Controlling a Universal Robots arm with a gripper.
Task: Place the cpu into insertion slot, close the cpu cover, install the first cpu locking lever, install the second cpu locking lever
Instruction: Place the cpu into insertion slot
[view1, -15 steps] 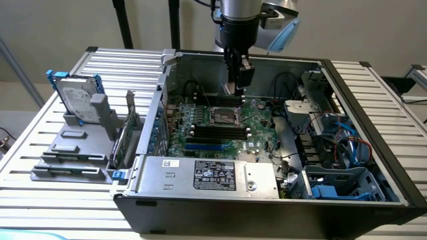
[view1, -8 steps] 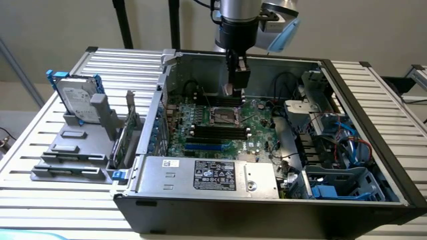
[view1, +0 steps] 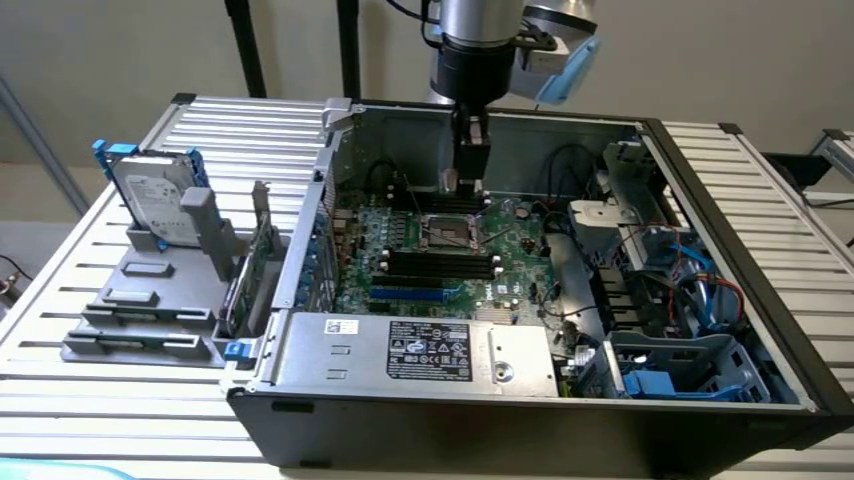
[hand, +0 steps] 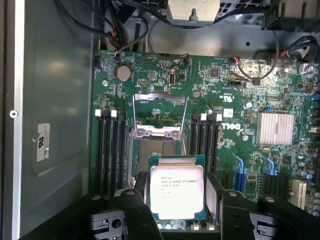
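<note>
An open desktop computer case (view1: 747, 330) lies on a slatted table (view1: 80, 300), and the arm reaches down into it over the green motherboard (hand: 235, 80). The gripper (view1: 454, 183) hangs just above the board's middle, near the insertion slot (view1: 451, 232). In the wrist view its dark fingers (hand: 218, 200) are spread wide, holding two opposite edges of the cpu (hand: 176, 187), whose shiny printed face looks up at the camera. The cpu is clear of the board and not seated, overlapping the slot's near edge. The slot itself sits between the two banks of black memory slots (hand: 111, 150), its dark bed exposed and empty. The cpu cover (hand: 160, 96) stands swung open at the slot's far side. Judging by this, no step is finished: seating the chip, closing the cover and fastening both levers all remain.
</note>
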